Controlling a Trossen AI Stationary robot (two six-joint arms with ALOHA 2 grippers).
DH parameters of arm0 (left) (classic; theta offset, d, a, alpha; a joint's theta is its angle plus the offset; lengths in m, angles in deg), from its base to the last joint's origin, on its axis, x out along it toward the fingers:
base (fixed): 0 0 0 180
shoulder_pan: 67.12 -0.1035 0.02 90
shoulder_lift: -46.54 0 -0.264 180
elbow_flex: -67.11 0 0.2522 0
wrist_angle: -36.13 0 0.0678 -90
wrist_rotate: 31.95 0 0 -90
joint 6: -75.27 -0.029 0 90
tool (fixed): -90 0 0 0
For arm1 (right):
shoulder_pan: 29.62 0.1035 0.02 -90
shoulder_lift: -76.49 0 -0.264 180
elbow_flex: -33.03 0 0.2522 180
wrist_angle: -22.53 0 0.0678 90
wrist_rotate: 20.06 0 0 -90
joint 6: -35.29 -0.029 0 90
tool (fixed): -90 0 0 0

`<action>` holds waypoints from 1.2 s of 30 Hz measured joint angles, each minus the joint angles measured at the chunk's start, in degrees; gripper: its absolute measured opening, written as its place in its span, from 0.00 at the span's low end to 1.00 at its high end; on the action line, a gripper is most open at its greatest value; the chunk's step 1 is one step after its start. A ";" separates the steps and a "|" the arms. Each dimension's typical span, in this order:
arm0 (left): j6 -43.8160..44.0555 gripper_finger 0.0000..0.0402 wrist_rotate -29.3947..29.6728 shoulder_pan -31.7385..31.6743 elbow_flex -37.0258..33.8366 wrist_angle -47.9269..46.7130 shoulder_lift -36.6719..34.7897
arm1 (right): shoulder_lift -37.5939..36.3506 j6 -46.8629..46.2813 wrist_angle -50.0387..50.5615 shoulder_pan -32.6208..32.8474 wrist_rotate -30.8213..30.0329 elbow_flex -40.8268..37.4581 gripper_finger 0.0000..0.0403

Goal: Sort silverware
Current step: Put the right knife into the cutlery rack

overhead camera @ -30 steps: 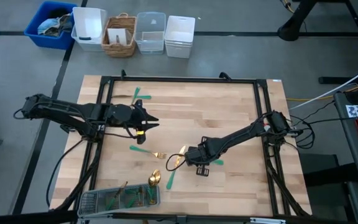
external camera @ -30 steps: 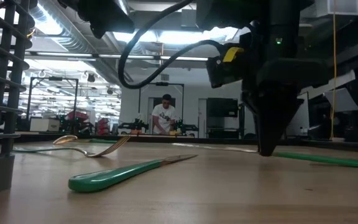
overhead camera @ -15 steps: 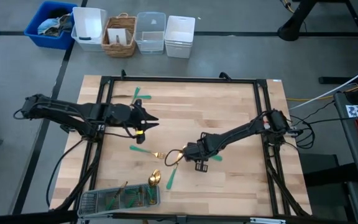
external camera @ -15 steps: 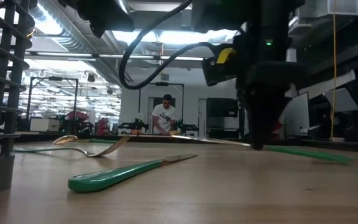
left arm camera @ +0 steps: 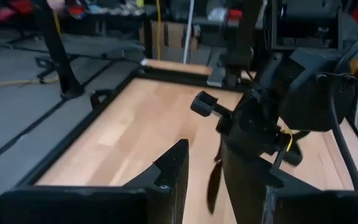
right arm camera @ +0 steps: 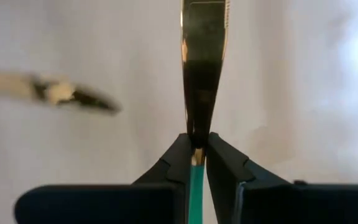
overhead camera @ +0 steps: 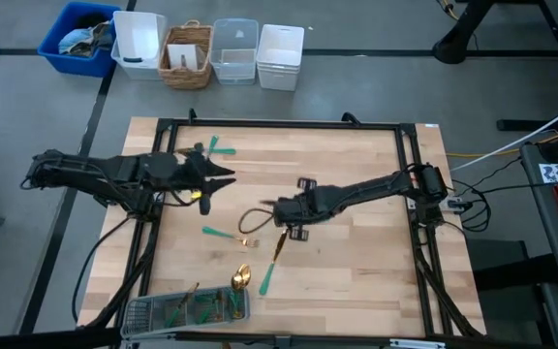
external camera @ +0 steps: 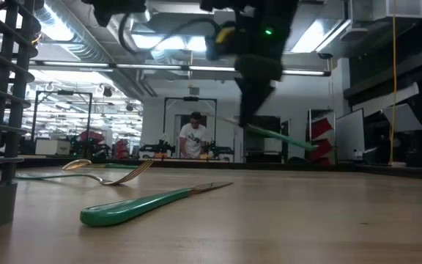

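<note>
Standing beyond the wooden table (external camera: 284, 220), a person (external camera: 194, 138) faces it.

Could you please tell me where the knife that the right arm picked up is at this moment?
The knife is clamped in the right end effector, lifted above the table's middle in the high view, near the fork.

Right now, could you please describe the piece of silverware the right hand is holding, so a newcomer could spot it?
Start at the wooden table and follow the right arm to its hand near the middle. Pinched there is a knife with a gold blade and teal handle, the only piece lifted off the wood; the others lie on the table or sit in the grey caddy.
</note>
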 joint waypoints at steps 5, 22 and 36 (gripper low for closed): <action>0.72 0.22 3.10 0.00 0.00 0.00 -3.51 | -0.02 5.91 -0.13 -1.81 -11.50 5.30 0.10; -1.01 0.22 17.27 -1.23 0.00 1.83 -5.50 | -0.11 22.36 -13.94 -5.55 -36.05 15.70 0.10; -7.12 0.23 15.47 -3.82 0.00 1.88 -3.90 | -0.11 33.24 -34.24 -5.50 -35.17 15.84 0.10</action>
